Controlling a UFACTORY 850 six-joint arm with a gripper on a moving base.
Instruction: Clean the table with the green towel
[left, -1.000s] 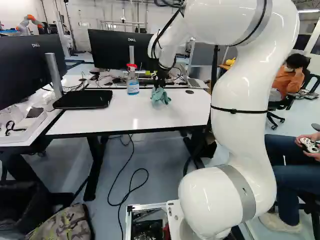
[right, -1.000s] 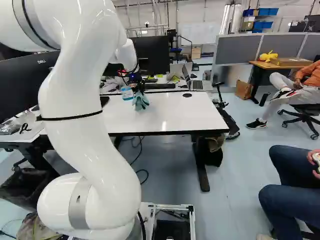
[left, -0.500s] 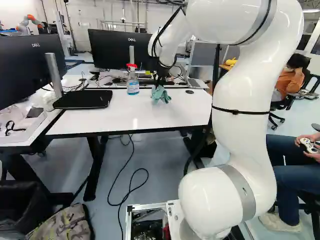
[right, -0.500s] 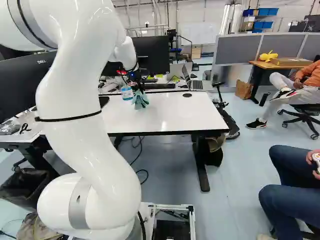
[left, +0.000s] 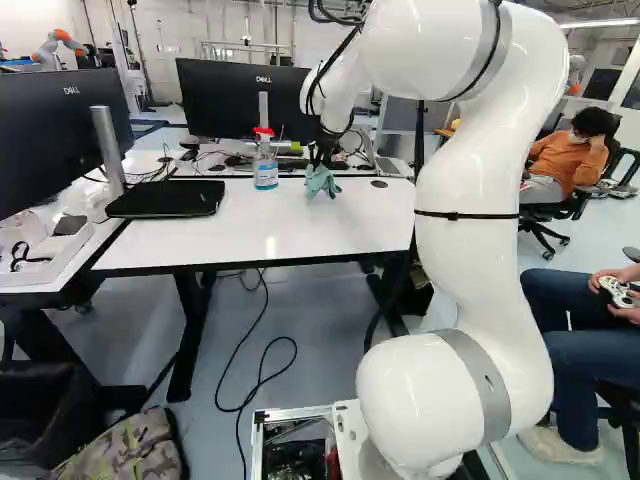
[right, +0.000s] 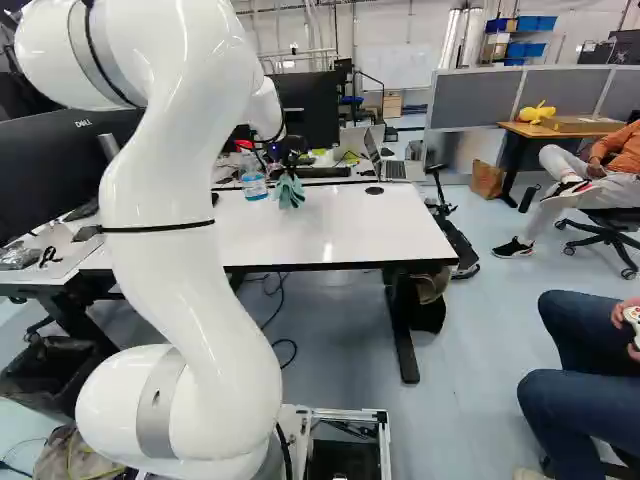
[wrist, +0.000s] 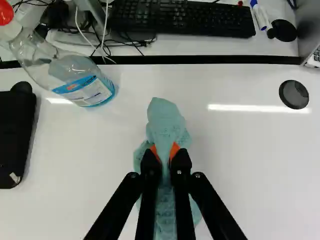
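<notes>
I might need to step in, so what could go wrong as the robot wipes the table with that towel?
The spray bottle stands close to the towel, so a sweep that way might tip it. The towel is pinched in a bunch in the claw, so it could slip out or miss patches.

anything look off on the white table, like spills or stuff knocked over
Nothing stands out. The spray bottle is upright, the green towel is bunched in the closed jaws, and no spill shows on the tabletop. Its bright streaks look like reflections.
</notes>
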